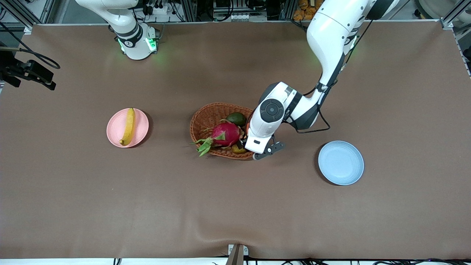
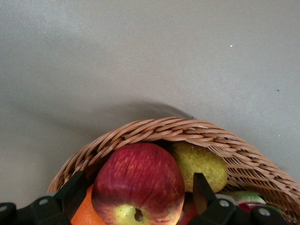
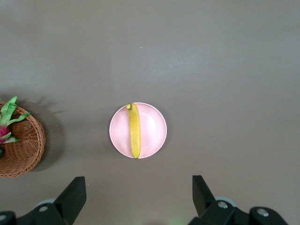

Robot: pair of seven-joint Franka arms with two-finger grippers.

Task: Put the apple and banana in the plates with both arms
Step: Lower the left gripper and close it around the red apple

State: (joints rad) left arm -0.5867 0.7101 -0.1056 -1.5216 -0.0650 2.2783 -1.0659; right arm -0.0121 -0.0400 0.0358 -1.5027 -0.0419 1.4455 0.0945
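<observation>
Banana [image 1: 128, 126] done, on pink plate [image 1: 114, 130] under open, empty right end effector [image 3: 136, 199]. Left end effector [image 2: 136, 199] open astride apple [image 2: 138, 185] in basket [image 1: 204, 117]; we judge blue plate [image 1: 340, 162] unfilled.

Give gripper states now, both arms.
Left gripper: open, fingers astride the apple in the basket.
Right gripper: open, empty, above the banana.
</observation>
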